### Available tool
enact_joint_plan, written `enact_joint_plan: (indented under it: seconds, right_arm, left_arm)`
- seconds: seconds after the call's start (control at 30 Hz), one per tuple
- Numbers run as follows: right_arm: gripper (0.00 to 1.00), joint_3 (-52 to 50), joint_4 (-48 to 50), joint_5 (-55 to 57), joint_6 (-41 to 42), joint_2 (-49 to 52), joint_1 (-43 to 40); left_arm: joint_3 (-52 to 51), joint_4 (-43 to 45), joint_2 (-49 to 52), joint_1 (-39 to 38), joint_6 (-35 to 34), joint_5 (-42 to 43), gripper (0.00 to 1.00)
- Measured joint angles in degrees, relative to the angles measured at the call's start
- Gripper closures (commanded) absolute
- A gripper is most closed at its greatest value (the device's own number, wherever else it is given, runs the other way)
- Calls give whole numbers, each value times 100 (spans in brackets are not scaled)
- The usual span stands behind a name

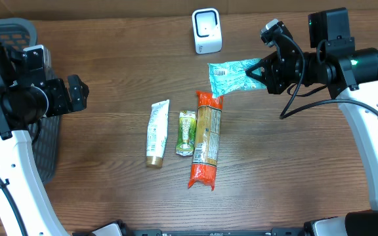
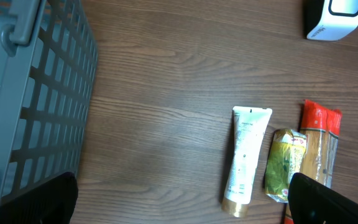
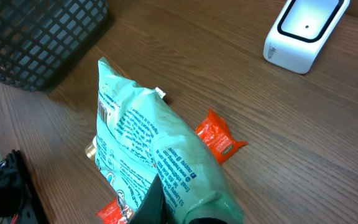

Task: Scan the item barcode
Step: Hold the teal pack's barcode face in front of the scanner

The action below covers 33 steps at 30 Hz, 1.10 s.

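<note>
Pouch [image 1: 231, 75] one, scanner [image 1: 207, 31] one, tube [image 1: 157, 133] one, sachet [image 1: 186, 133] one, pasta [image 1: 207, 141] one

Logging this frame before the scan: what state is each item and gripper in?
Bag: lifted, held at one end.
Right gripper: shut on bag.
Left gripper: open, empty.
Scanner: standing upright.
Tube: lying flat, capped.
Green packet: lying flat.
Pasta pack: lying flat.
Basket: upright, inside mostly hidden.
</note>
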Motion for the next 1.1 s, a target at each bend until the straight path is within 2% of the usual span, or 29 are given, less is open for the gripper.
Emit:
enact_joint_plan:
  seconds: [0.4,0.5,0.67,0.77,0.87,1.0,1.1]
  right_arm:
    - [96,0,90,39,72,2,0]
    - [97,0,304,411,529,31,26]
    - [97,0,789,1725,1360,295,232]
    - [97,-4,1351,2776,1646,531,538]
    - [97,-13,2374,4065,1633,809,951]
    - [96,-17,3919,5554,933,1333,1436]
    - [96,-22,5117,6234,-50,1827,1624]
  left_arm:
    - [0,0,0,0,0,0,1]
    - [0,0,0,0,0,2,1]
    - [0,0,0,0,-2,0,0]
    - [0,0,0,0,0,0,0]
    - [0,2,0,0,0,2,0]
    - [0,-2,0,0,0,2,0]
    - [0,2,4,0,0,2,0]
